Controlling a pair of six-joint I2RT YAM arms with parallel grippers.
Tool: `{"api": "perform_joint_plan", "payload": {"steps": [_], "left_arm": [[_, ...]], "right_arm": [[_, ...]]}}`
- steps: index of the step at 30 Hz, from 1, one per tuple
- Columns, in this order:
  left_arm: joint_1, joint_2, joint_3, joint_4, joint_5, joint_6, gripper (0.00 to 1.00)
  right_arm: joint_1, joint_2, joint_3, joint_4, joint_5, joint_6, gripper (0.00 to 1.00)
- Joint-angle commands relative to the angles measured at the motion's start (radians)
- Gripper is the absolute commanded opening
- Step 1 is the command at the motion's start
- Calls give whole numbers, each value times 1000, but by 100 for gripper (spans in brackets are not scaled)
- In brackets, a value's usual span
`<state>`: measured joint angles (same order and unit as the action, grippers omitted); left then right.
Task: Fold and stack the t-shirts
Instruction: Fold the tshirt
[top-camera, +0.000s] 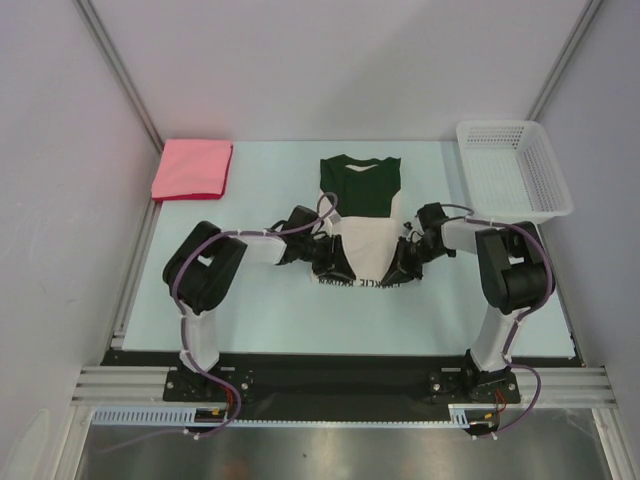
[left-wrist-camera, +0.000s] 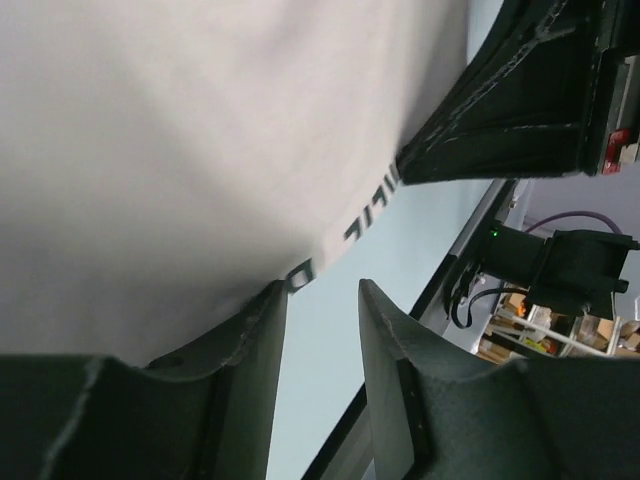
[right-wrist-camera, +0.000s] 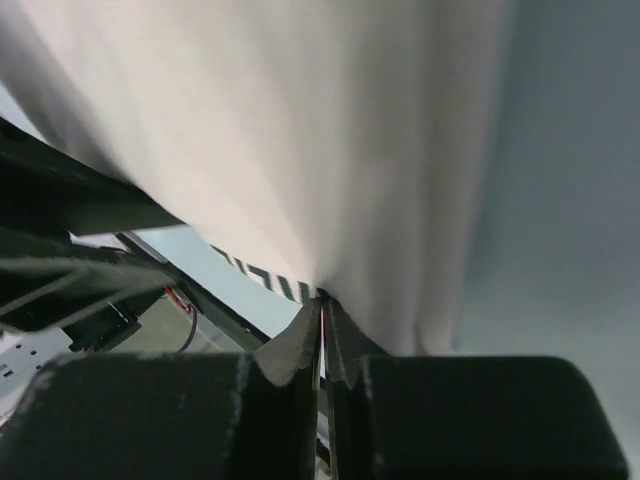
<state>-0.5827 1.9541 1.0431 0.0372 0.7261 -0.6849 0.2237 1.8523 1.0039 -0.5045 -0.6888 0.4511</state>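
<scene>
Risk: right gripper (right-wrist-camera: 322, 303) pinches cream shirt (right-wrist-camera: 300, 150) hem, left gripper (left-wrist-camera: 320, 290) fingers part-open, gripping nothing; lift now and your fold skews

There are two shirts, one cream and green shirt (top-camera: 362, 215) and one pink shirt (top-camera: 192, 168), and there is one white basket (top-camera: 520, 208), one table (top-camera: 270, 310), and two robot arms, the left arm (top-camera: 205, 270) and the right arm (top-camera: 512, 265).
</scene>
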Motion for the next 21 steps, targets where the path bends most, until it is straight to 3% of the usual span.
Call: {"api": "perform_joint_plan", "payload": {"steps": [1,12,16,21], "left_arm": [[69,-55,-87,21,-5,71,41],[242,-242,-210,-157,-14,244,42],[242,-308,-135,-220,-14,249,43],[242,-307,-39,-139,-22,141,43]], "right_arm": [[-33,-16,-50,15,17,-32,9],[-176,-156,-188,-31,71,-74,9],[-182,-237,-93,-106,67,-91,11],[-176,-182,57,-101,55,-57,17]]}}
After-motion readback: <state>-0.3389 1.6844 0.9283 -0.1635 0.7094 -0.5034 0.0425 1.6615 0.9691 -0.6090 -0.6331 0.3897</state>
